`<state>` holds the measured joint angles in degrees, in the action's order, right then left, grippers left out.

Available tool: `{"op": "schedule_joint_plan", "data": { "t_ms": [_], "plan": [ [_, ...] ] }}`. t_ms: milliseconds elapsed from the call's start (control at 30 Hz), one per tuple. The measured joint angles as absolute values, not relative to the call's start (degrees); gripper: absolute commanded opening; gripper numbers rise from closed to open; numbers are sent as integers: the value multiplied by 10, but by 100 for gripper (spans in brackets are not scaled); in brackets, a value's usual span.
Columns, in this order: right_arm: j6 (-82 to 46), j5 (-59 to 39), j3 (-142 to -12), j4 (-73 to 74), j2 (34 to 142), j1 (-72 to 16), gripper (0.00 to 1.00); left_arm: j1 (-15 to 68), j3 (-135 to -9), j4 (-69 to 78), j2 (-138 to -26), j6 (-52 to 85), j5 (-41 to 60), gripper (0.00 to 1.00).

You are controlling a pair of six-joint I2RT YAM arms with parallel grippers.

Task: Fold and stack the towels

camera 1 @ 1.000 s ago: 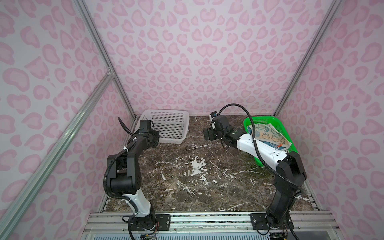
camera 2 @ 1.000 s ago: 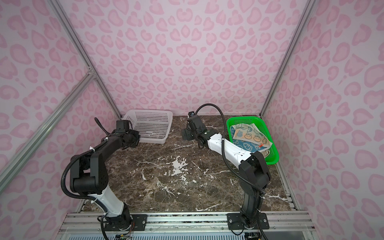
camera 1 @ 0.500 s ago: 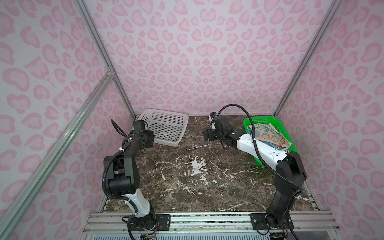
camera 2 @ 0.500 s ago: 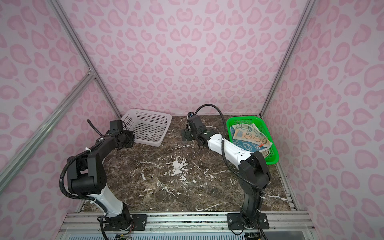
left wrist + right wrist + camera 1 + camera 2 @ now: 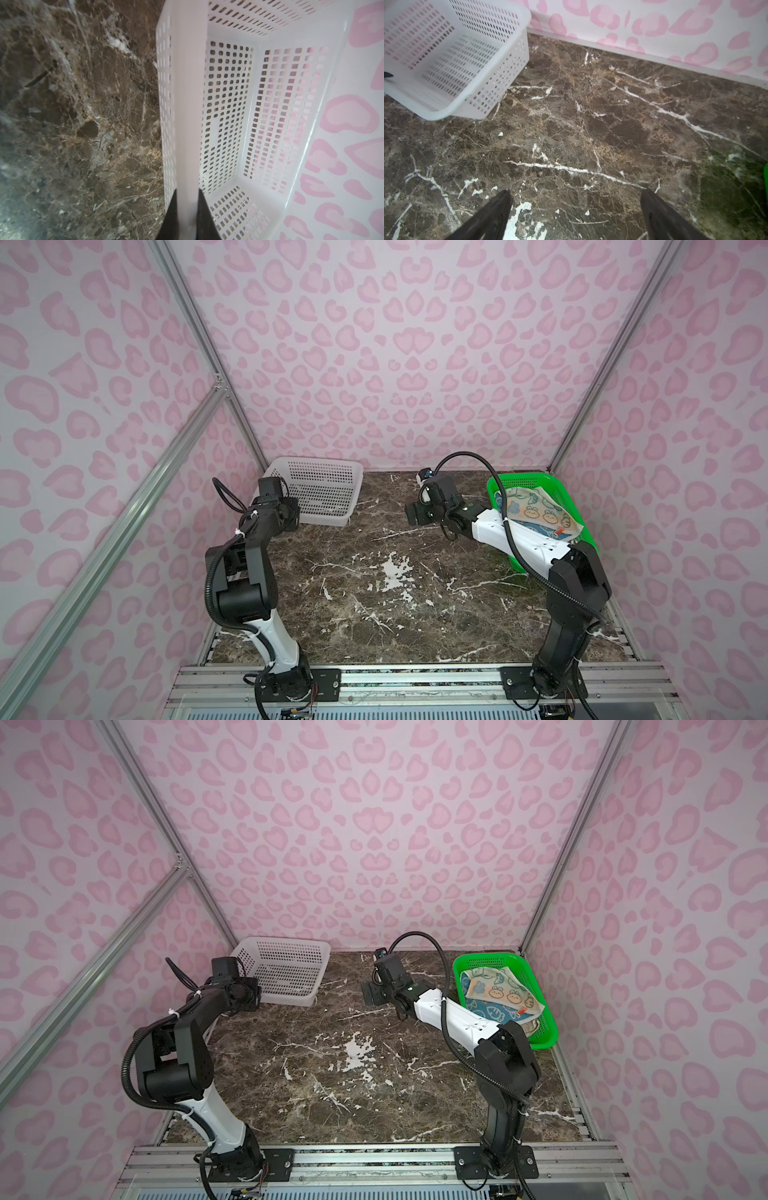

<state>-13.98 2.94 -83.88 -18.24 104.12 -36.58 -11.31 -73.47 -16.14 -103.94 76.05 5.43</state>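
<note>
The towels (image 5: 536,510) (image 5: 498,990) lie in a loose pile in the green basket (image 5: 524,479) (image 5: 486,959) at the back right, a cream rabbit-print one on top of a blue-patterned one. My left gripper (image 5: 292,513) (image 5: 251,996) (image 5: 188,191) is shut on the rim of the empty white basket (image 5: 320,489) (image 5: 282,969) (image 5: 191,104) at the back left. My right gripper (image 5: 411,514) (image 5: 370,994) (image 5: 575,193) hangs open over bare marble just left of the green basket, holding nothing.
The white basket (image 5: 446,62) sits turned at an angle near the back left corner. A dark marble tabletop (image 5: 386,593) spreads between the arms. Pink patterned walls close in the back and both sides, with metal frame posts at the corners.
My left gripper has drawn the white basket leftward and turned it, gripping its rim. The right arm and the towels have not moved.
</note>
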Motion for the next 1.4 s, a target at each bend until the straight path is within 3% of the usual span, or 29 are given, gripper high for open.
{"op": "schedule_joint_plan", "data": {
  "t_ms": [100,167,367,400,667,833,1100,1400],
  "plan": [
    [-143,29,-837,-183,1041,-363,99,-114,-731,-153,-1040,764,56,15],
    [-144,29,-837,-182,1041,-359,99,-114,-719,-140,-1037,768,57,24],
    [-153,19,-837,-184,1037,-350,99,-114,-706,-149,-1031,768,56,75],
    [-154,19,-837,-184,1034,-348,99,-114,-703,-150,-1026,768,56,96],
    [-154,18,-819,-186,1002,-331,99,-111,-695,-154,-985,744,46,98],
    [-175,50,-804,-201,968,-262,99,-87,-689,-157,-920,704,18,98],
    [-265,79,-735,-225,938,-78,99,57,-692,-148,-815,594,-48,98],
    [-326,62,-755,-223,1024,22,98,192,-777,-99,-887,477,-7,98]
  ]
}}
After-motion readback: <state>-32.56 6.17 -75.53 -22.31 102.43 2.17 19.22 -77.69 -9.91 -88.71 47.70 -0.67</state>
